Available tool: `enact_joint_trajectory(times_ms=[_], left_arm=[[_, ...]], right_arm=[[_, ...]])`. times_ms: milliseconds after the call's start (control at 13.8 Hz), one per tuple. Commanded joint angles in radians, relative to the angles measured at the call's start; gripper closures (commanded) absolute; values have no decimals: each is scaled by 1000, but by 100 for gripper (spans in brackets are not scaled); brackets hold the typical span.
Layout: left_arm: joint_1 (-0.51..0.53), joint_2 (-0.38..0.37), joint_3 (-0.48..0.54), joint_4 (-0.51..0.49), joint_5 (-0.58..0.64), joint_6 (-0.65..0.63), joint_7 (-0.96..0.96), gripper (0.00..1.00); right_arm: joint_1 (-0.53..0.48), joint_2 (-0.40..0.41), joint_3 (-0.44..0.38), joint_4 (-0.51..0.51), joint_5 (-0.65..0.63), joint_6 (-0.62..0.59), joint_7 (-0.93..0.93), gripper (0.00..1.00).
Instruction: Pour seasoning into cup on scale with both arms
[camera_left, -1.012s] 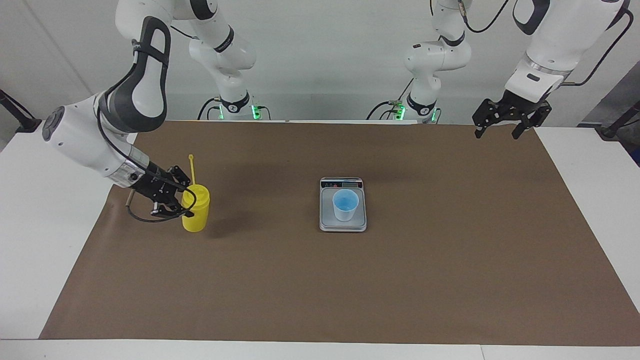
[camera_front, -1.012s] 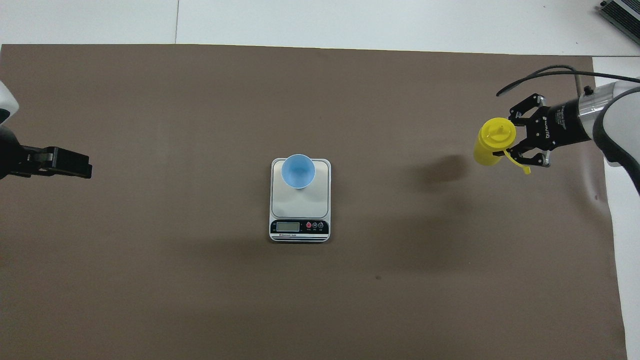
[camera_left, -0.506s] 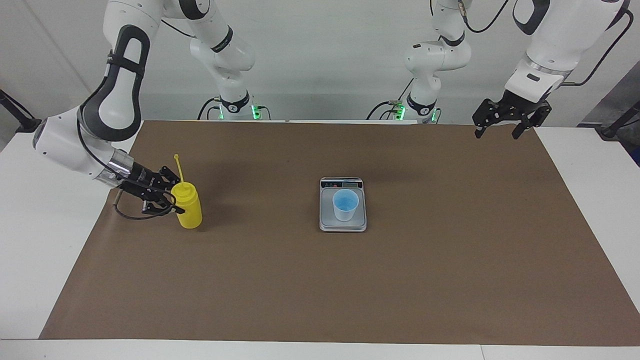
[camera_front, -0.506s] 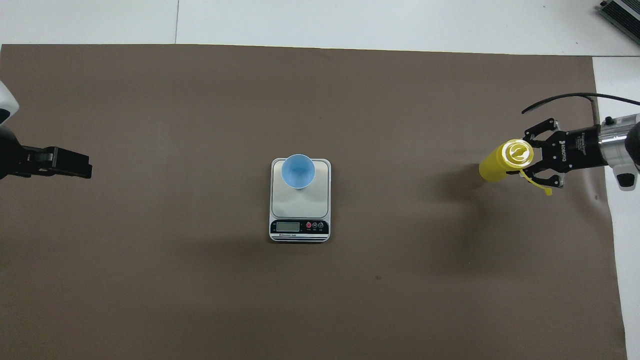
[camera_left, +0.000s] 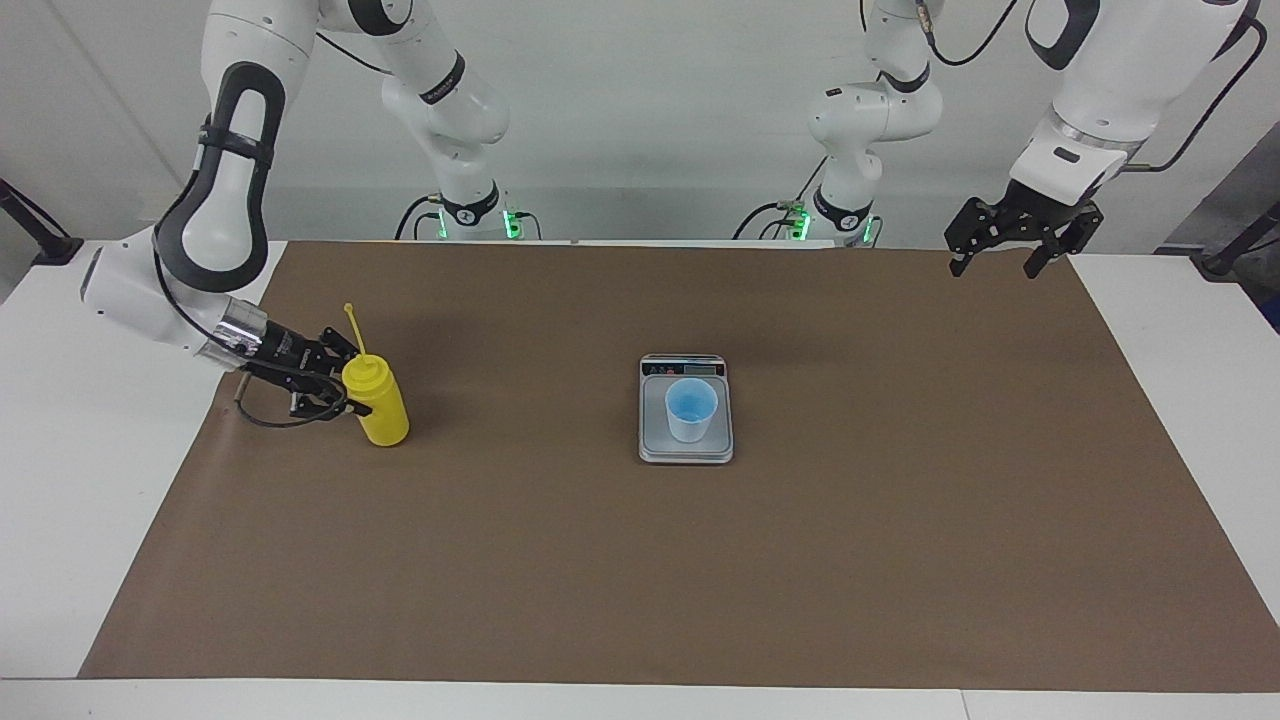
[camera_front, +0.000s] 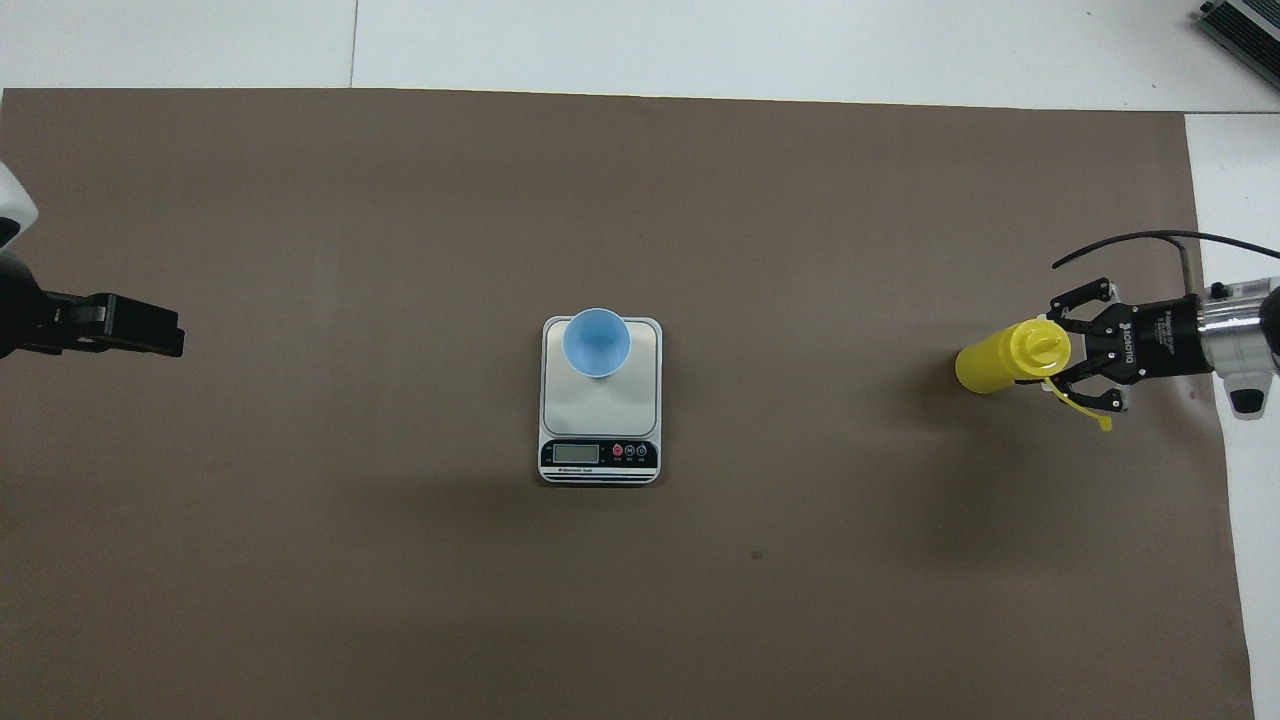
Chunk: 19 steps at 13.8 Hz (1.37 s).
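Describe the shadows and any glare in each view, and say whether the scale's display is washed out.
Overhead view: the bright yellow plastic squeeze bottle casts a soft dark patch on the brown paper mat, on the side toward the small silver-grey kitchen scale. The scale's display shows no glare. Facing view: that shadow is much fainter, the light looks even and diffuse, and green lamps glow at the robots' bases.
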Motion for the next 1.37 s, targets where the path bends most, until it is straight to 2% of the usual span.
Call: enact_joint_trajectory(times_ms=[0, 289, 578, 867, 1156, 1301], left_arm=[[13, -13, -4, -13, -12, -7, 10, 0], [13, -13, -4, -13, -12, -7, 10, 0], [13, -15, -4, -13, -12, -9, 10, 0], [13, -15, -4, -13, -12, -9, 10, 0], [13, -15, -4, -13, -12, -7, 10, 0], [13, -15, -4, -13, -12, -7, 10, 0]], right_arm=[[-5, -44, 4, -31, 25, 16, -16, 0], [-5, -74, 2, 27, -26, 26, -23, 0], [47, -153, 9, 74, -217, 26, -62, 0], [168, -231, 9, 74, -394, 13, -279, 0], [240, -269, 15, 74, -497, -14, -488, 0], [271, -294, 18, 80, -570, -37, -529, 0]])
